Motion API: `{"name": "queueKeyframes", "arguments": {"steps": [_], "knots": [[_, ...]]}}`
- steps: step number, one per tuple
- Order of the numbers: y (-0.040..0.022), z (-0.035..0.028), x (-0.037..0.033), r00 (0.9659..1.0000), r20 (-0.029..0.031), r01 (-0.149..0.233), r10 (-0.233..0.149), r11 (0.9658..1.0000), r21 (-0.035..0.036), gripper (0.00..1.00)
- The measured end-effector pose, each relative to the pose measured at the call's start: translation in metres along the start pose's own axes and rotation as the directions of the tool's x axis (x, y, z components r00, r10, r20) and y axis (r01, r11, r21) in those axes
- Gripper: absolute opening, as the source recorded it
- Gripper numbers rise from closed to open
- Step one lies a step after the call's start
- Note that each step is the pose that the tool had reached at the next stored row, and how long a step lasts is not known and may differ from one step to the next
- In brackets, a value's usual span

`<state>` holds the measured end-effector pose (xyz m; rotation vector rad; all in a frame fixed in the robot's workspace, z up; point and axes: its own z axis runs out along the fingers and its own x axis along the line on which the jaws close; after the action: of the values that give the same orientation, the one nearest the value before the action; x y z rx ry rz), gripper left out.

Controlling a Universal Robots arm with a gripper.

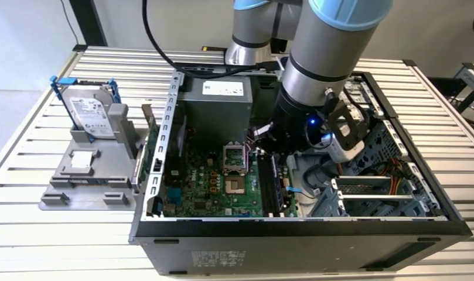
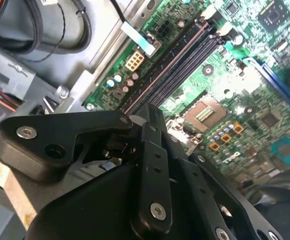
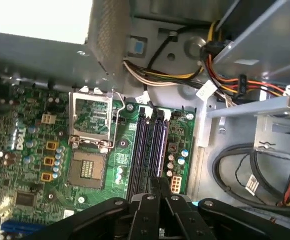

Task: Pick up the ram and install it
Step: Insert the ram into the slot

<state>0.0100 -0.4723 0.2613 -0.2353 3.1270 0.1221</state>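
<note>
Open computer case (image 1: 166, 146) lying on a slatted counter (image 1: 33, 234), seen from above in the exterior view. The arm (image 1: 323, 64) reaches down into the case, and its bulk hides much of the gripper (image 1: 266, 146) and part of the motherboard (image 1: 213, 181). In both wrist views the gripper (image 3: 158, 186) (image 2: 152, 117) hovers at one end of the row of dark memory slots (image 3: 152, 145) (image 2: 184, 65), beside the open processor socket (image 3: 89, 167) (image 2: 203, 112). The jaws are drawn together with only a thin seam between them. The gripper's own body covers the tips from both wrist cameras, so whether the ram is pinched in that seam cannot be told, and no stick can be told apart from the slots themselves. At the exterior view's left, outside the case, a grey holder (image 1: 88, 187) carries a hard drive (image 1: 92, 111) in a blue frame, standing upright. Cable bundles (image 3: 184, 75) lie to the right of the slots, partly cut off by the drive cage (image 3: 264, 40).
</note>
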Motion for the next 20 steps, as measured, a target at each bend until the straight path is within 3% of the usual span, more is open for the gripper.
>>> {"name": "queueKeyframes", "arguments": {"steps": [5,10,15,20], "knots": [[-0.0001,0.0001,-0.0005,0.9973,-0.0051,0.073,-0.073,0.9973,-0.0035,0.0],[-0.0001,0.0001,-0.0009,0.9908,-0.0083,0.135,-0.135,0.9908,-0.0105,0.0],[-0.0002,0.0001,-0.0012,0.9799,-0.0113,0.199,-0.199,0.9799,-0.0173,0.0],[-0.0002,0.0001,-0.0016,0.9656,-0.0132,0.259,-0.26,0.9654,-0.0258,0.0]]}}
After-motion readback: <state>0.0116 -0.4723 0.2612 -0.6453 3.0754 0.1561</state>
